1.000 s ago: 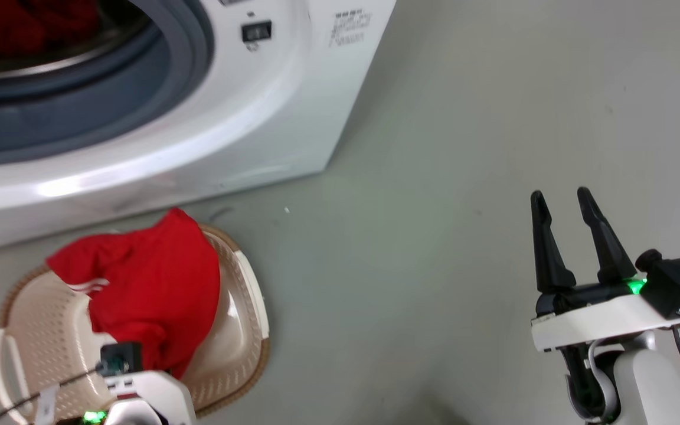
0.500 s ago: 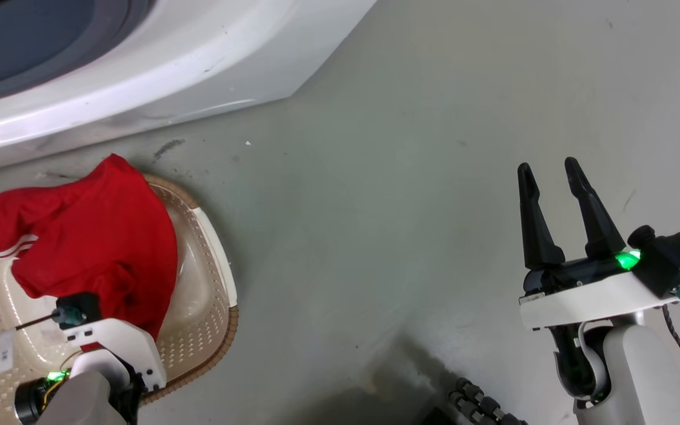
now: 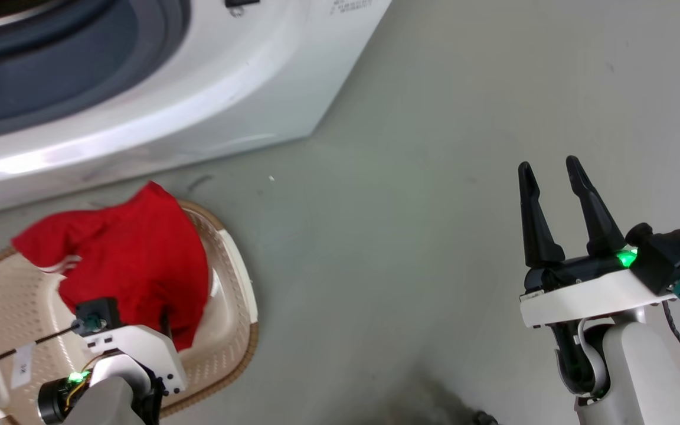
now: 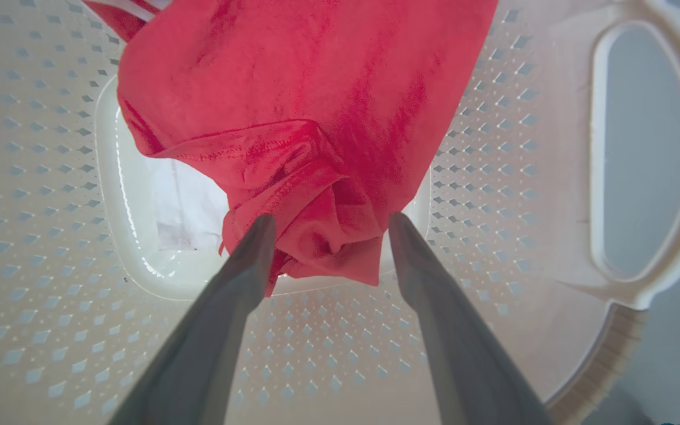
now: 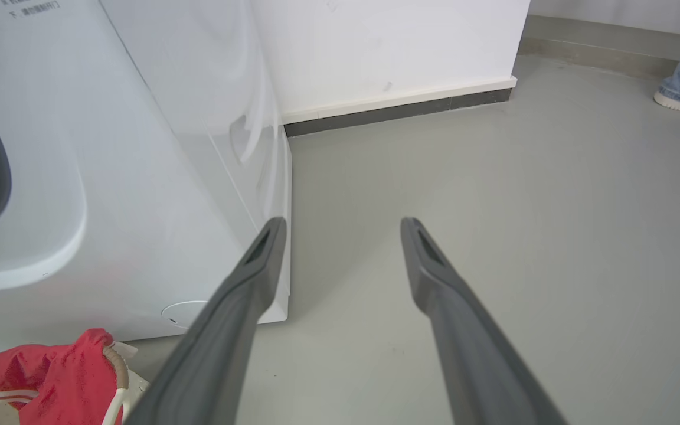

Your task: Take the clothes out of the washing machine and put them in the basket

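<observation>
Your left gripper (image 4: 329,219) hanging over basket (image 3: 243,278), fingers spread wide, bunched end of red clothes (image 4: 316,118) lying between tips, unpinched. Clothes draping over far rim toward washing machine (image 3: 228,100). Your right gripper (image 3: 549,165) idling, fingers parted, empty, well apart over floor (image 3: 434,236); left arm sitting nearer.

Bright, even indoor light throws only soft shadows. A white streak of glare runs along the curved front of the washing machine (image 3: 210,112), and the inner wall of the basket (image 3: 231,330) shines. A dim shadow smudges the floor (image 3: 434,236) at the head view's bottom edge. Close up, the fingers (image 4: 210,330) of the left hand (image 4: 328,223) blur to grey and the basket looks washed out. The right wrist view slightly bends the washing machine's straight edges.
</observation>
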You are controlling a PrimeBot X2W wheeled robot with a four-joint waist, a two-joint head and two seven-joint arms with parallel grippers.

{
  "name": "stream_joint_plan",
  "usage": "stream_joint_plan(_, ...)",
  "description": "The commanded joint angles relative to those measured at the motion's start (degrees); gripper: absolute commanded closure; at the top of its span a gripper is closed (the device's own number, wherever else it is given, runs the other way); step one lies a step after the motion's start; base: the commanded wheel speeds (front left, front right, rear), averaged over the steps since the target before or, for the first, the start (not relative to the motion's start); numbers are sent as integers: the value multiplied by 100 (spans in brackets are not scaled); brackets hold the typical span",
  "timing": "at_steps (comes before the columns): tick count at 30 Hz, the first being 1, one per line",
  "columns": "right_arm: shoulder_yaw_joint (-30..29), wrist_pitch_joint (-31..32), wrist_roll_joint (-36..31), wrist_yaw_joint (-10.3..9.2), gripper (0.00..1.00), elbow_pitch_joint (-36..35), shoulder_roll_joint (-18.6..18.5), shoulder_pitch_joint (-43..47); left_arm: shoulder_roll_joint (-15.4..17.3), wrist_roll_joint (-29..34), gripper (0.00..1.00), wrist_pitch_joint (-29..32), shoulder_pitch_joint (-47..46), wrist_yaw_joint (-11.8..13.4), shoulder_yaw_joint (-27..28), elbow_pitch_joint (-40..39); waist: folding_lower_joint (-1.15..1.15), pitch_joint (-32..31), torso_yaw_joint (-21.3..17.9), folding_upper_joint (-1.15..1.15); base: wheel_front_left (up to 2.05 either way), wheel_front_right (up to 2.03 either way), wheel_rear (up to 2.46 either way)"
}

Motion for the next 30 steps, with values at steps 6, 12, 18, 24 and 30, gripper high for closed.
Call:
stream_joint_plan(6, -95, -1, -163, -4, 0, 54, -4, 198, -141, 38, 0, -298, 175, -31, -66, -107, 0, -922, 387, 0, 0, 0, 0)
stream_joint_plan(12, -246, 125, -258, -4, 0, 12, -4, 468, -217, 121, 0, -366, 477, 87, -17, -766, 0, -1455, 580, 0, 0, 0, 0)
stream_joint_plan(18, -419, 287, -378, -4, 0, -98, -5, 725, -314, 333, 0, -370, 1010, 248, 132, -1978, 0, -1850, 789, 0, 0, 0, 0)
stream_joint_plan(24, -541, 399, -465, -3, 0, -226, -4, 896, -402, 551, 0, -367, 1370, 320, 271, -2967, 0, -2058, 966, 0, 0, 0, 0)
stream_joint_plan(30, -617, 536, -533, -4, 0, -344, -3, 1060, -506, 806, 0, -358, 1716, 367, 442, -4075, 0, -2275, 1130, 0, 0, 0, 0)
